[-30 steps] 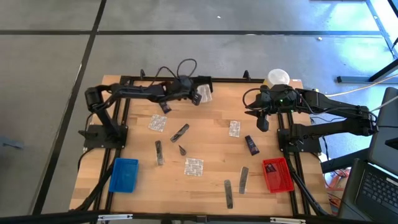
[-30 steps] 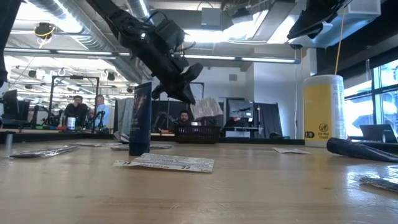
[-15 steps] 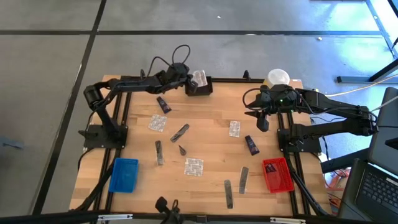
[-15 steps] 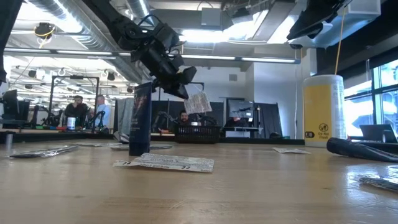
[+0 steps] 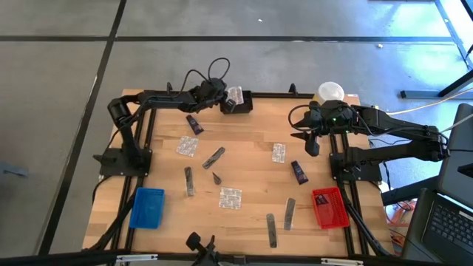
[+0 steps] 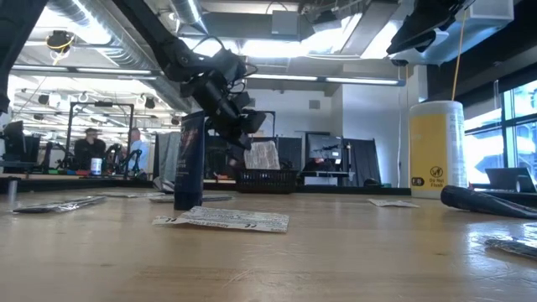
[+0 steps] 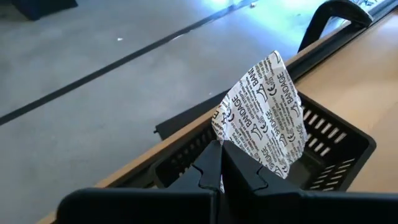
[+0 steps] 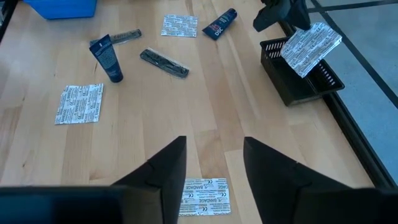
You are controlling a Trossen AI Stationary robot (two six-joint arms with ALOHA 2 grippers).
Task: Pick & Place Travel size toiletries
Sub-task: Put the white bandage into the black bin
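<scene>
My left gripper (image 5: 228, 98) is at the table's far edge, shut on a square silvery-white foil sachet (image 7: 264, 115) printed "BANDAGE", over a black slotted basket (image 7: 323, 140). In the low view the sachet (image 6: 264, 155) hangs just above the basket's rim (image 6: 267, 174). My right gripper (image 5: 312, 145) waits open and empty at the right side. More sachets (image 5: 230, 198), grey sticks (image 5: 189, 181) and dark tubes (image 5: 298, 172) lie flat on the table; one tube (image 6: 190, 159) stands on its end. My left gripper pinches the sachet by one corner (image 7: 221, 138) between its two fingertips. The sachet is lifted clear and hangs slanting below the fingers (image 6: 245, 126), over the basket's opening.
A blue tray (image 5: 147, 207) lies at the near left and a red tray (image 5: 329, 207) at the near right. A tall yellow container with a white cap (image 5: 330, 92) stands at the far right. People sit in the room beyond the table (image 6: 88, 151).
My left gripper has carried the sachet toward the table's far edge until it is over the basket, then gone down. The sachet, held higher before, now hangs lower, close above the basket's rim. The gripper has stayed shut on it.
</scene>
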